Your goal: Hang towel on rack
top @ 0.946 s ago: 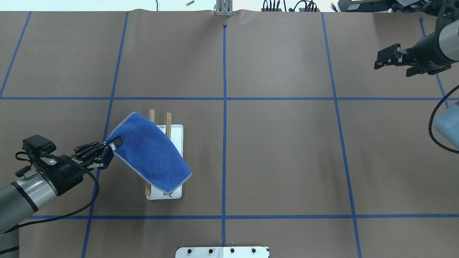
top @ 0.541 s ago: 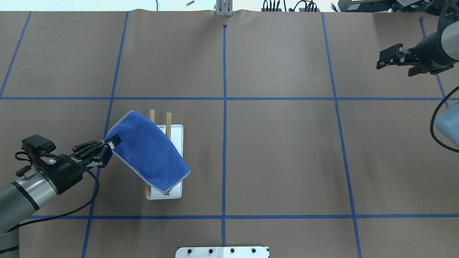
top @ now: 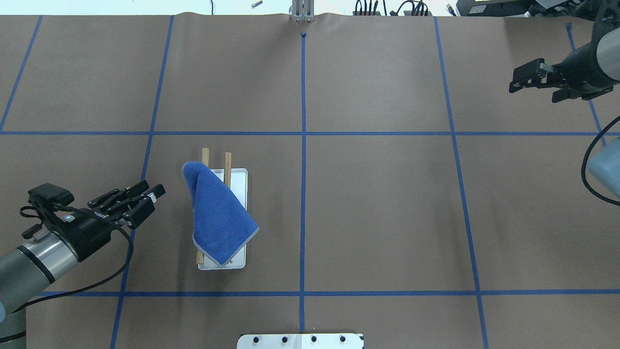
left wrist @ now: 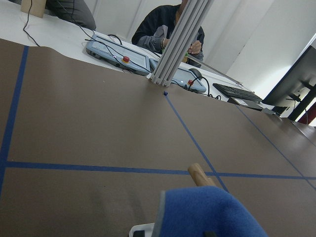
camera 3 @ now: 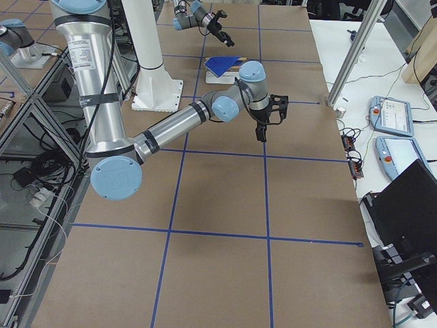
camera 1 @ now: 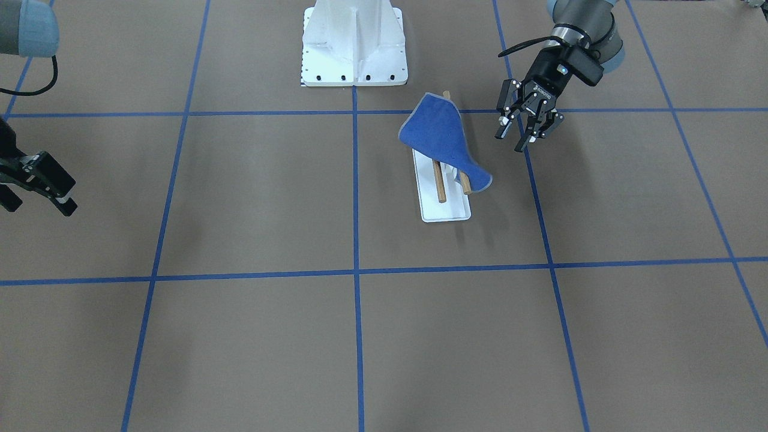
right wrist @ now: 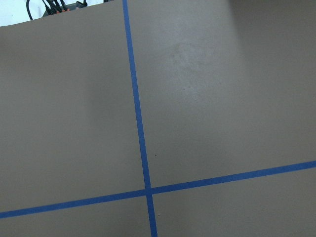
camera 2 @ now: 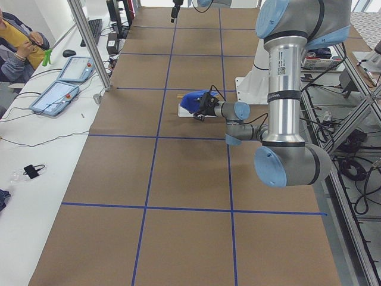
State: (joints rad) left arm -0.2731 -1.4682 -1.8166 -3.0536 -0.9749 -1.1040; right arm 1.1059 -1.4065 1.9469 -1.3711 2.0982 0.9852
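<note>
In the front-facing view, the towel (camera 1: 441,138) lies draped askew over the two wooden rods (camera 1: 440,183) of the rack (camera 1: 447,211), blue face up. One corner hangs down past the rod on the left arm's side. The left gripper (camera 1: 523,135) hovers just beside it with its fingers spread, holding nothing. The right gripper (camera 1: 37,201) is well apart at the far edge, its fingers also spread and empty.

From overhead, the cloth crosses both rods on a diagonal. Its grey-stitched corner lies over the base's near end, and both rod tips show bare at the far end.

The left side view shows only a blue heap on the rack, just ahead of the near arm's wrist. The right side view shows the same heap far off.

The left wrist camera sees a rounded blue fold right below it with one rod tip poking out beyond. An operator (left wrist: 170,32) sits past the table (left wrist: 89,123).

The right wrist camera shows only brown paper and blue tape lines (right wrist: 140,148).

The cloth looks light and limp. It should sag to whatever bears it and could slide off smooth rods where more of it hangs on one side. A pinch on a stitched corner or hem looks the surest hold. The rack looks slight, so a sideways tug might shift or tip it.
</note>
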